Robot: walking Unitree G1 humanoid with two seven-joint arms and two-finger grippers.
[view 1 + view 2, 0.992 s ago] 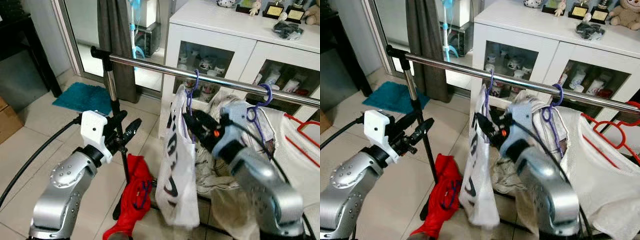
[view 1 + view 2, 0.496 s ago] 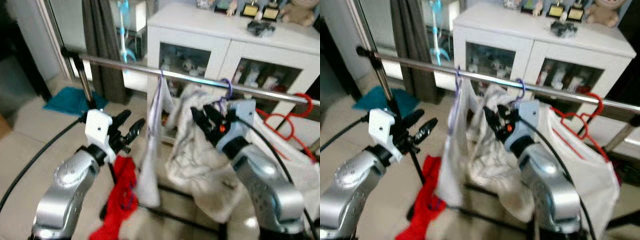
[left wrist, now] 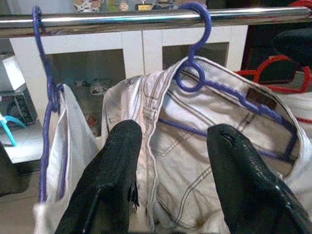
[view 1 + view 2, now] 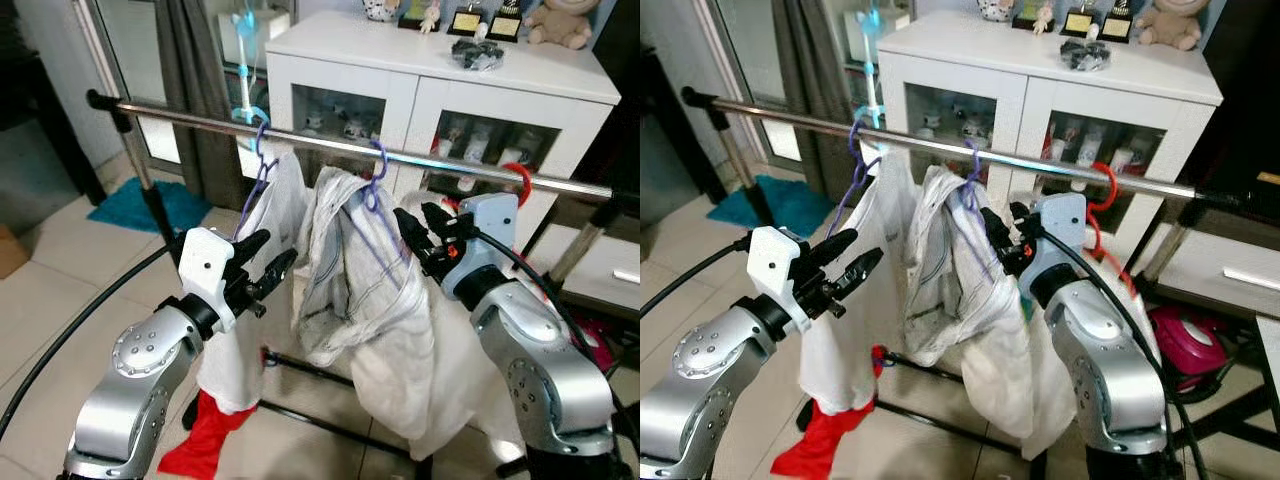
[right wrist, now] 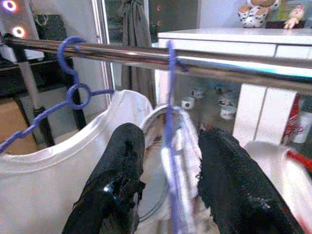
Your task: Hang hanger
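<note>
The hanger (image 4: 372, 180) was seen hooked over the rail (image 4: 440, 166), both the left claw (image 4: 265, 267) and right claw (image 4: 421, 227) spread empty, so only withdrawal was judged left.

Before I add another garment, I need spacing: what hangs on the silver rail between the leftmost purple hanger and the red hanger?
One more purple hanger carrying pale trousers, seen in the left eye view on the silver rail.

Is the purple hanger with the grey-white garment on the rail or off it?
On. The purple hanger hooks over the rail; both tools are open.
</note>
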